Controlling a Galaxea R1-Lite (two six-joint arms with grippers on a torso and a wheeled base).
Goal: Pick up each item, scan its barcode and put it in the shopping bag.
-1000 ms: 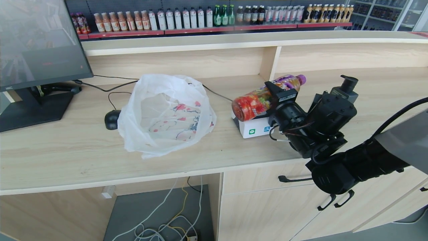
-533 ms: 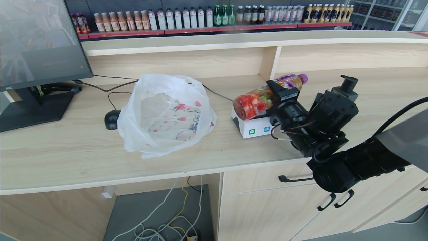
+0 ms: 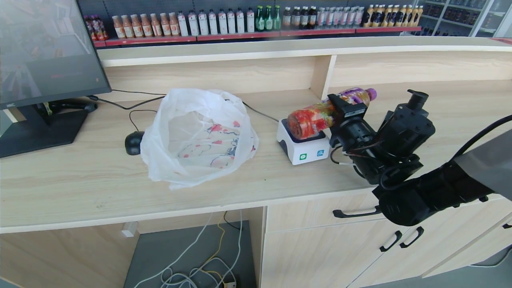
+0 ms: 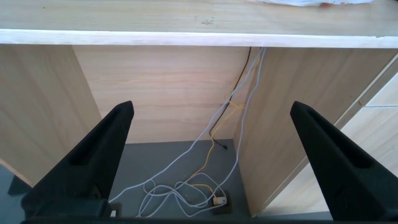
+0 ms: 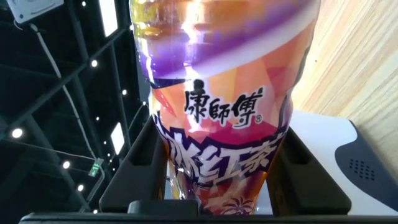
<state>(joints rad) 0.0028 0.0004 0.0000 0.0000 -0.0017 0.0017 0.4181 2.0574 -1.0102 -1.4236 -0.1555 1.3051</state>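
Observation:
A juice bottle with a colourful label and purple cap lies sideways in the air, with my right gripper shut on its middle. It hangs just above the white barcode scanner on the wooden counter. In the right wrist view the bottle sits between the two dark fingers, with the scanner behind it. The white plastic shopping bag stands open to the left of the scanner. My left gripper is open below the counter edge, holding nothing.
A monitor stands at the far left, with a black mouse beside the bag and cables across the counter. A raised ledge and an upright divider close the back. Loose cables lie under the counter.
My right gripper has carried the bottle to the right and slightly back, uncovering more of the scanner's top. The bag has stayed put.

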